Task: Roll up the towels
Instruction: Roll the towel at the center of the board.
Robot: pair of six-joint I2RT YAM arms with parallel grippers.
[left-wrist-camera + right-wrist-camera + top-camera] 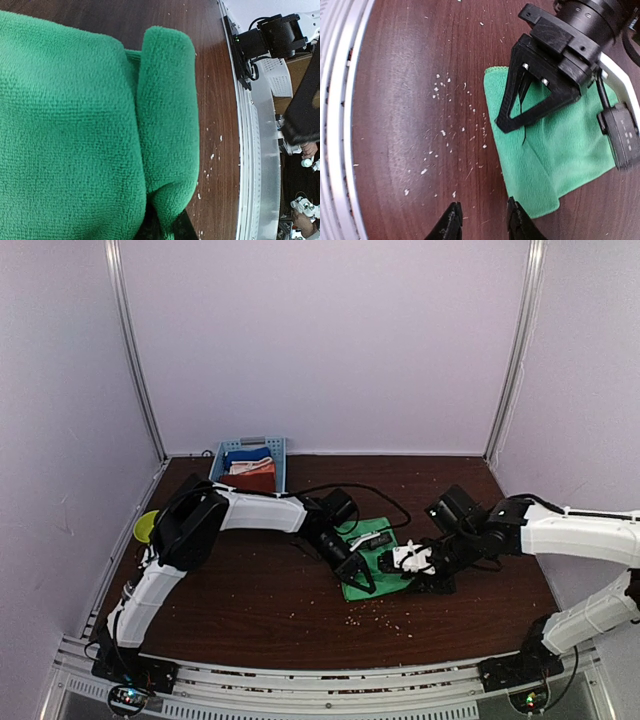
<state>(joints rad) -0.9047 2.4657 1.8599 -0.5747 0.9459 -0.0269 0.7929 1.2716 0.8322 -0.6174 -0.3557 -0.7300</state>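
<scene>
On the dark wooden table (pixel 250 610) the green towel (pixel 550 160) lies mid-table, partly folded over itself. The rust towel (pixel 254 481) sits in the blue basket (pixel 250 443) at the back left. The left gripper (pixel 501 125) has its fingers pressed together at the green towel's edge, apparently nipping a fold, and the right gripper (pixel 482 222) hovers just beside that towel, jaws apart and empty.
</scene>
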